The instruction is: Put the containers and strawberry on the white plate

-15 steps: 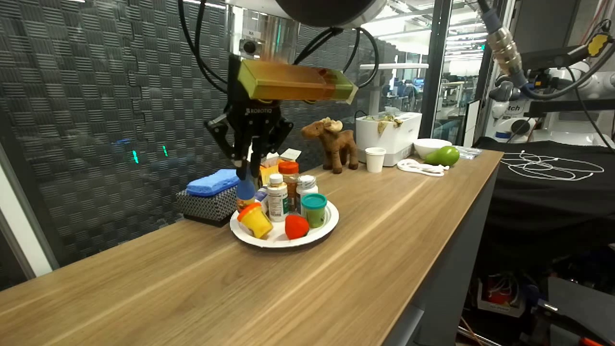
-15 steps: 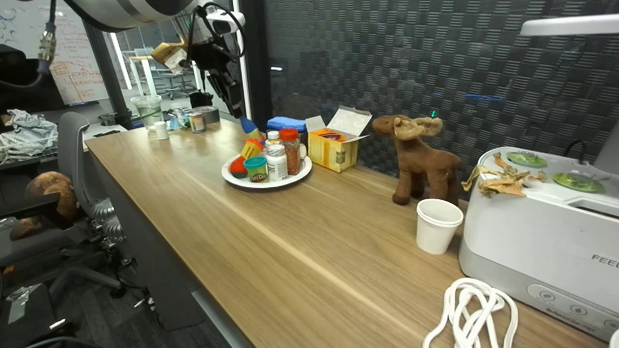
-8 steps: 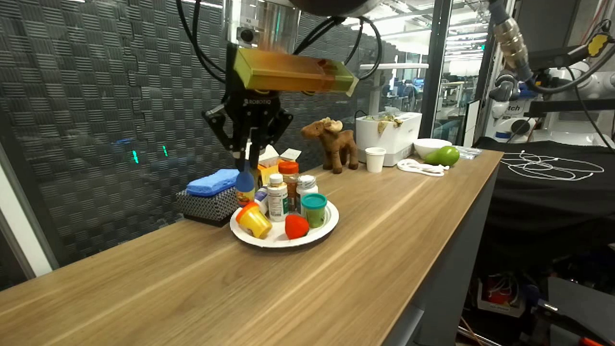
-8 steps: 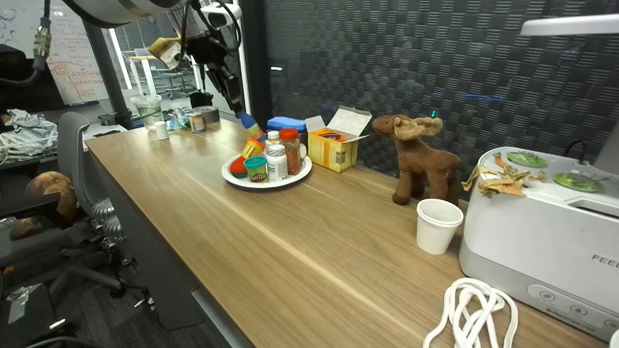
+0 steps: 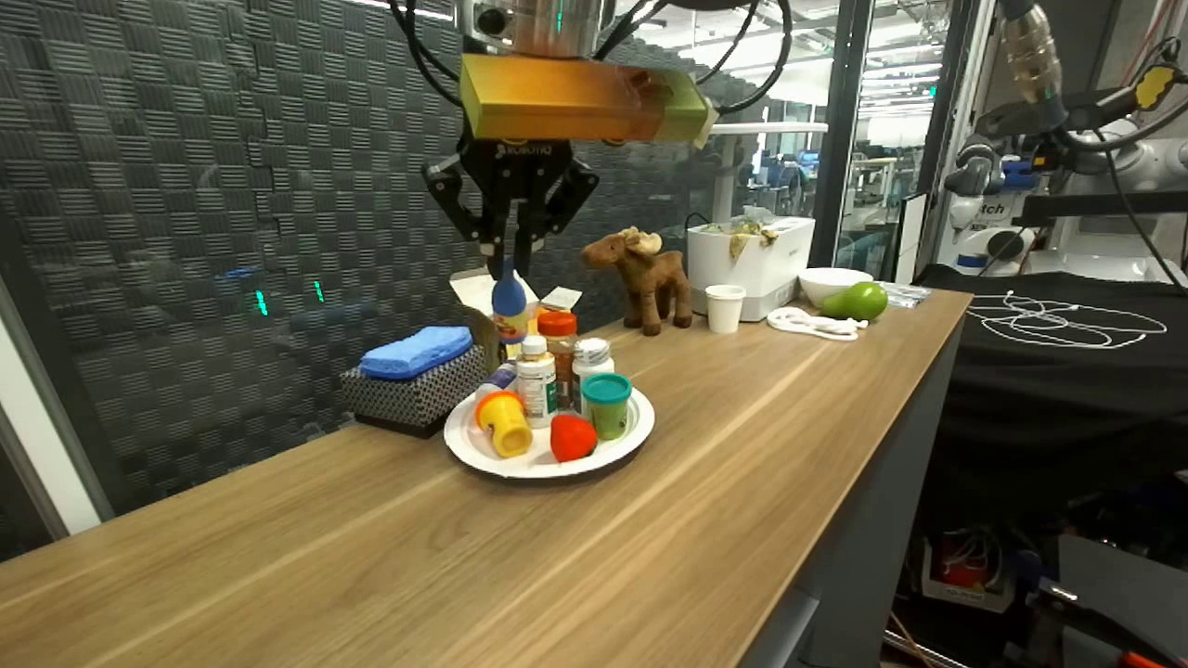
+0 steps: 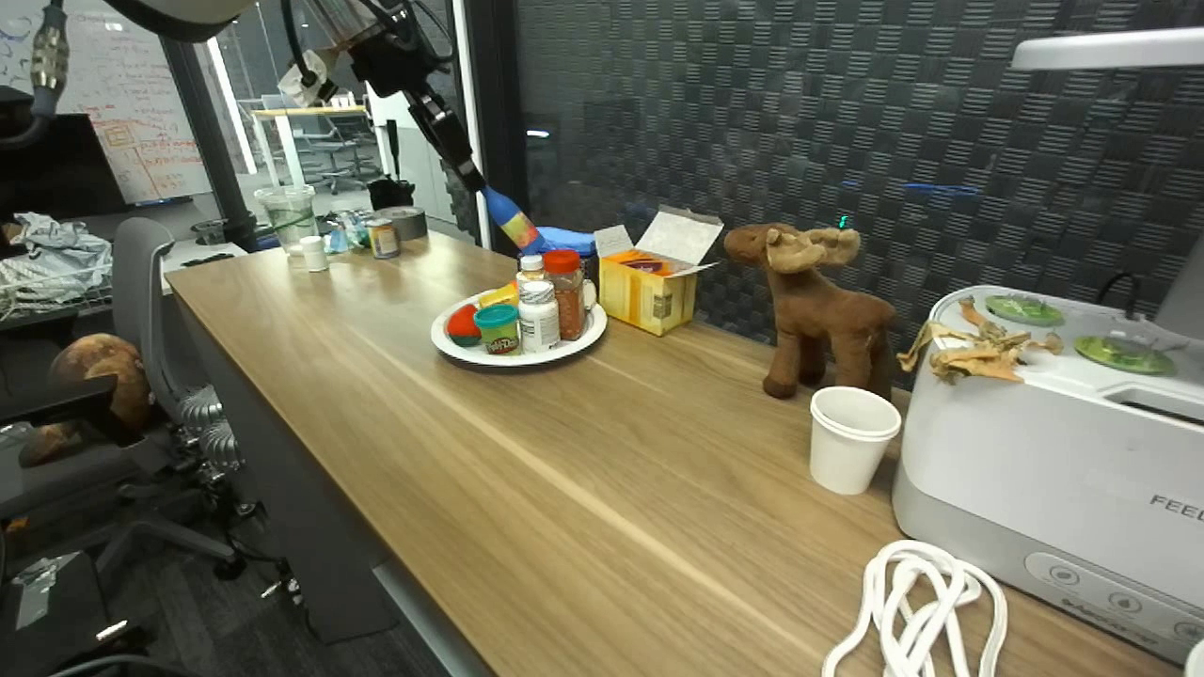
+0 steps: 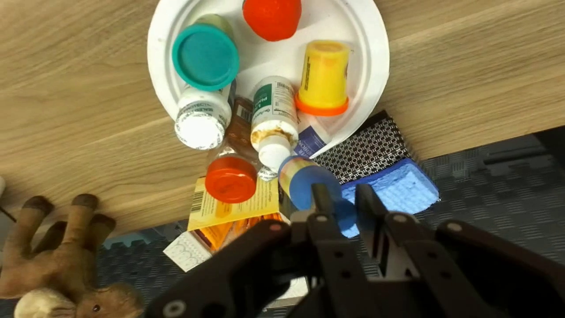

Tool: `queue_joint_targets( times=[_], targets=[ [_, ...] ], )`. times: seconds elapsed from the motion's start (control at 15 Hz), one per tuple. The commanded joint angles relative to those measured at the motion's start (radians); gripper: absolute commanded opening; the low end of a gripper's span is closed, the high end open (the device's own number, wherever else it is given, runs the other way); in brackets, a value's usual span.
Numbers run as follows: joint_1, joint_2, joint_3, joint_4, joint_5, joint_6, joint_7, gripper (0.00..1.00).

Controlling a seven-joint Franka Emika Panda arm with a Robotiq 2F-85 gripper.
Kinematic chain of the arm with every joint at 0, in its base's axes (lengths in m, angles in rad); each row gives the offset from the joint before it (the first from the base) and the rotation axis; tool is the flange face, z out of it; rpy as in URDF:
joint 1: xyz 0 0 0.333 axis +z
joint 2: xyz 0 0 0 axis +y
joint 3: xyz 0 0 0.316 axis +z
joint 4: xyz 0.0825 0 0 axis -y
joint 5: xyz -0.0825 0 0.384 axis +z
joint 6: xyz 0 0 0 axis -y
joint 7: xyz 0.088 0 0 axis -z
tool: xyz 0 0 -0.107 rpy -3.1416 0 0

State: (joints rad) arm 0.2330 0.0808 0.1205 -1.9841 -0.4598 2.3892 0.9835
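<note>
The blue bottle [image 5: 509, 301] hangs in the air, tilted in an exterior view, with my gripper [image 5: 508, 263] shut on its narrow top. In the wrist view, its yellow-and-red base lies just past the rim of the white plate [image 7: 375, 26]. On that plate stand the white pill bottle [image 5: 536, 388], red-capped brown bottle [image 5: 559, 341], white-lidded jar [image 5: 592, 360] and teal-lidded tub [image 5: 608, 406]. The red strawberry [image 5: 573, 438] sits near the front rim. A yellow cup with an orange lid [image 7: 325, 75] lies on its side. A purple-and-white container [image 5: 497, 378] is partly hidden at the back.
Behind the plate are a patterned box [image 5: 404, 394] topped by a blue sponge [image 5: 416, 353] and an open yellow carton [image 6: 649, 291]. A toy moose [image 6: 818, 301], stacked paper cups [image 6: 851, 440] and a white appliance [image 6: 1053, 451] stand farther along the counter, by the dark wall.
My gripper has risen with the blue bottle and shifted toward the wall and carton. The yellow cup, propped up before, has settled lower on the plate.
</note>
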Motion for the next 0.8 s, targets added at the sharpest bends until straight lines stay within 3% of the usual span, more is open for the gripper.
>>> queue_joint_targets(
  times=[0.0,0.4,0.73],
  targets=[
    [-0.004,-0.041,0.012,-0.041,0.003,-0.012,0.043,0.05],
    [-0.013,-0.057,0.017,-0.103,0.056,0.004,0.048,0.05],
    [-0.009,-0.073,0.019,-0.103,0.009,-0.016,0.096,0.05]
  ],
)
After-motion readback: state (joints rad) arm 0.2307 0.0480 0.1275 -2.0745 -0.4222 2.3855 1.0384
